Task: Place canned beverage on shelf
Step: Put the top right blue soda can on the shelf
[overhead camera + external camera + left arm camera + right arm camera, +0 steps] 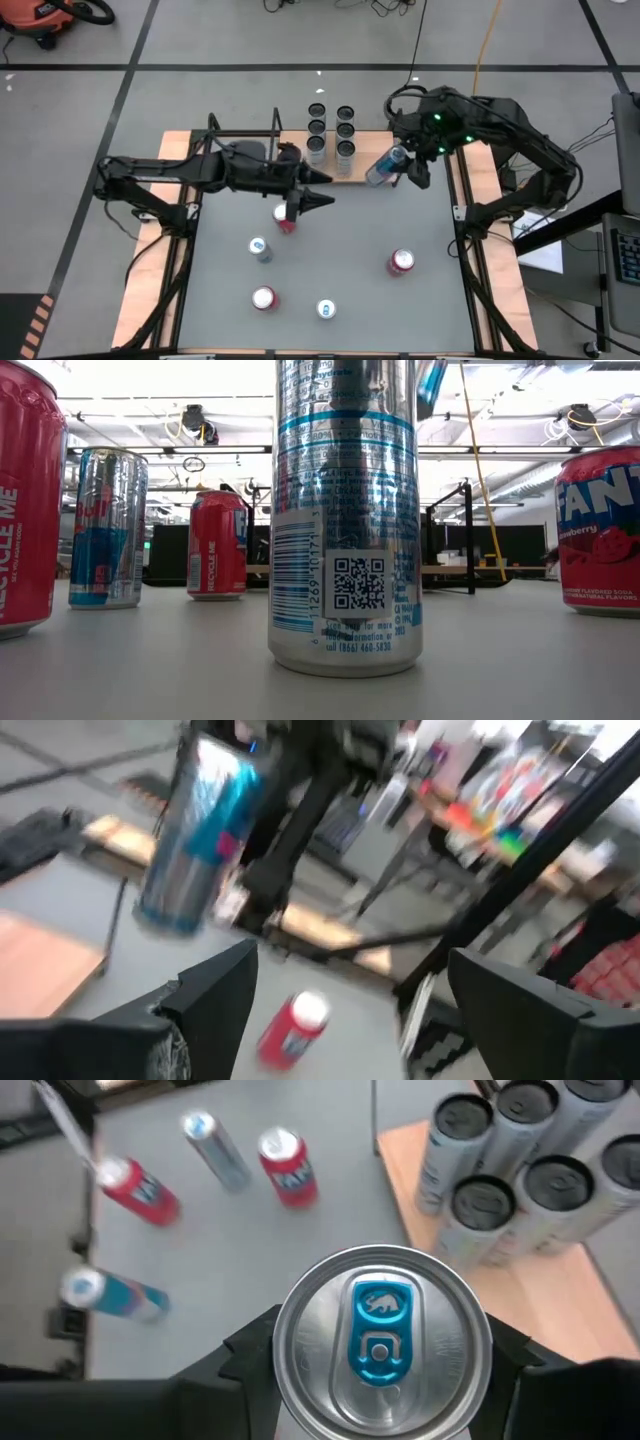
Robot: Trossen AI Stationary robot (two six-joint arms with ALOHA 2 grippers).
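Silver-blue can tilts in right gripper, beside the shelf

Right gripper raised, fingers clamped. Left gripper extended toward it, fingers spread.

In the low view, the red can at far left reads "RECYCLE ME", as does the farther red can; the right-edge red can shows "FANTA… strawberry"; the central silver can bears a barcode, QR code and "(866) 460-5830"
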